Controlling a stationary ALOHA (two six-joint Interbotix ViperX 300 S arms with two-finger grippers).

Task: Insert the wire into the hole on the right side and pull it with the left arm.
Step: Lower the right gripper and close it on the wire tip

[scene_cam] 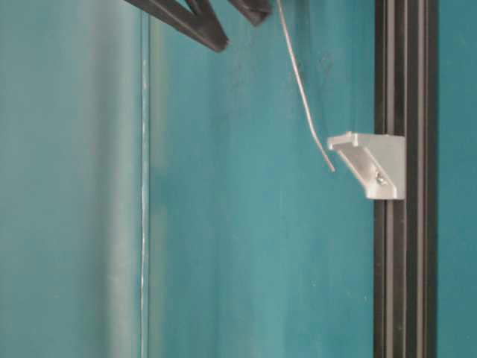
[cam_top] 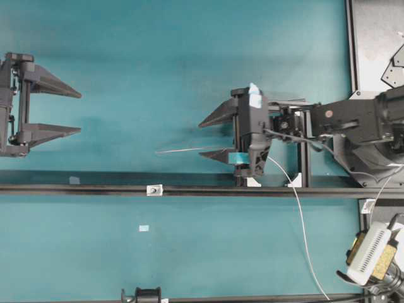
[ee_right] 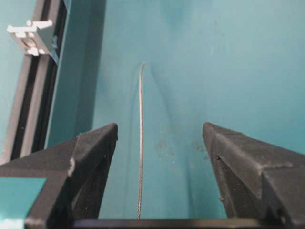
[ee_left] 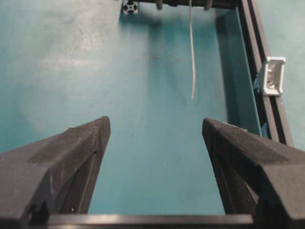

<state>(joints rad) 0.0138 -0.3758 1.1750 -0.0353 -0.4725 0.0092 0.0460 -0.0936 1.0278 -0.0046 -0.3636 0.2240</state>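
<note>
The thin silvery wire [cam_top: 183, 150] lies over the teal table, with its free tip pointing left. It passes between the fingers of my right gripper [cam_top: 201, 139], which stands open. In the right wrist view the wire [ee_right: 141, 143] runs nearer the left finger of that gripper [ee_right: 160, 126] and nothing pinches it. Behind the gripper the wire curves down to the front edge. The hole sits in a small grey block [cam_top: 154, 190] on the black rail, in front of the wire tip and apart from it. The left arm's gripper [cam_top: 81, 113] waits open and empty at the far left, also seen in the left wrist view [ee_left: 156, 121].
A long black rail [cam_top: 76, 188] crosses the table, and a second one [cam_top: 252, 298] runs along the front edge. A small pale tape patch [cam_top: 144, 228] lies between them. A white device [cam_top: 372, 252] stands at the front right and a grey plate [cam_top: 379, 38] at the back right.
</note>
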